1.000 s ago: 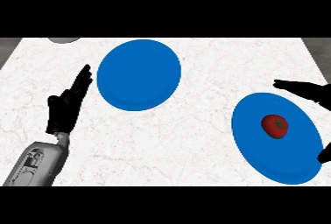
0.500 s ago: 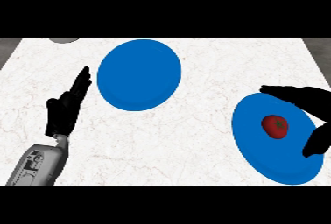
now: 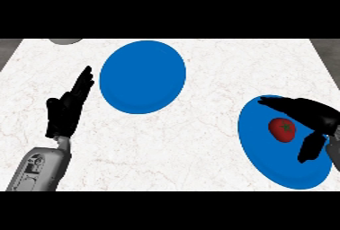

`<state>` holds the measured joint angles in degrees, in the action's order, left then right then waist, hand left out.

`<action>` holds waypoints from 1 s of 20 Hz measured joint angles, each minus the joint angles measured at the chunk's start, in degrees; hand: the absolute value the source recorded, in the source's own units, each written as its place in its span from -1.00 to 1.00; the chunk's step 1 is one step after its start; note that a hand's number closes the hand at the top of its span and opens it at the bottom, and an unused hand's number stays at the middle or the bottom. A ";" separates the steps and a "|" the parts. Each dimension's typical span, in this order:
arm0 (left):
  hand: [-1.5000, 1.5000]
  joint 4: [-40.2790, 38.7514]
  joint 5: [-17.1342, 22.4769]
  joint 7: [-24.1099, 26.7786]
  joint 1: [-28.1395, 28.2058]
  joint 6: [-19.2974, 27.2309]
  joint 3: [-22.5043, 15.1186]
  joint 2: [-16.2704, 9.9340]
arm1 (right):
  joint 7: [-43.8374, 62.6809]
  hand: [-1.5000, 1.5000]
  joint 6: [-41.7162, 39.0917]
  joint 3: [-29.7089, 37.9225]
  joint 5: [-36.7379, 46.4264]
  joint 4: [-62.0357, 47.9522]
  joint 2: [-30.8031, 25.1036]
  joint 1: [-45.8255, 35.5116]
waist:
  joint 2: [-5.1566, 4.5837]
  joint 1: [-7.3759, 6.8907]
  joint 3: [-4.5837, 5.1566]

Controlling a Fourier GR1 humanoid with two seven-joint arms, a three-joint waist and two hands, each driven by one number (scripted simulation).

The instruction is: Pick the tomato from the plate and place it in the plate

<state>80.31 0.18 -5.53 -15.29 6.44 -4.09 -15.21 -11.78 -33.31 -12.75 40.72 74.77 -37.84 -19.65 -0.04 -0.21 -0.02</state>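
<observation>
A white marbled counter (image 3: 179,148) with faint brownish veins fills the view, running from its far edge to its near edge. Two blue plates lie on it, well apart: one plate (image 3: 142,76) sits near the far edge, left of the middle, bare and evenly coloured; the other plate (image 3: 266,148) lies toward the near right corner and carries the tomato. The left hand (image 3: 66,108) shows near the counter's left edge on its grey forearm (image 3: 38,167), fingers straight and together, pointing toward the far edge, just beside the far plate's left rim and holding nothing. The right hand (image 3: 305,117) reaches in from the right edge above the near plate, spread wide: its fingers arch over the far side of the tomato and its thumb hangs down on the near-right side, with a visible gap to the fruit all round. The tomato (image 3: 281,129) is small, round and deep red, with a dark green stem spot on top; it rests near the middle of the near plate, slightly toward its far side. A grey rounded object (image 3: 65,41) peeks in at the far left corner
</observation>
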 measured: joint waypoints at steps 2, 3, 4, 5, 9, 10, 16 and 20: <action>0.00 -0.23 -0.40 0.53 0.23 -0.68 0.46 0.26 | -1.23 -1.00 0.53 0.20 1.99 -2.76 1.08 -0.75 | -0.01 -0.03 0.01; 0.00 0.67 -0.57 -0.03 0.48 -0.78 0.55 0.41 | -0.50 -1.00 0.70 0.13 2.80 -2.83 2.27 -0.81 | 0.01 -0.02 0.01; 0.00 0.77 -1.02 0.22 0.81 -0.71 0.55 0.77 | -1.60 -1.00 1.58 0.17 3.94 -4.36 2.57 -1.00 | 0.01 -0.05 0.01; 0.00 1.33 -1.27 -0.14 1.19 -0.87 0.60 1.07 | -2.34 1.00 2.13 0.41 4.79 -4.70 2.91 -0.61 | 0.01 -0.02 0.01; 0.00 1.55 -1.39 -0.43 0.90 -2.21 1.60 1.07 | -5.56 1.00 5.61 1.66 7.24 -7.62 4.34 -1.89 | 0.00 -0.02 0.01; 0.00 1.82 -1.75 -0.84 0.53 -1.95 1.59 1.37 | -6.79 1.00 6.78 2.12 7.87 -9.54 4.52 -2.91 | -0.01 -0.09 0.01; 0.00 -0.15 -2.88 0.52 0.25 -2.59 3.17 2.27 | -7.52 1.00 8.18 5.10 10.03 -10.49 6.42 -3.62 | 0.03 0.12 0.04; 0.00 -0.71 -2.63 0.66 0.44 -2.90 3.86 1.79 | 8.66 1.00 11.39 8.12 11.56 -9.26 13.21 -2.15 | 0.61 1.06 0.39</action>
<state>79.60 -2.45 -4.87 -14.85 3.53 -0.23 -13.42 -3.11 -21.92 -4.63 52.28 65.51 -24.63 -21.80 0.57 0.85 0.37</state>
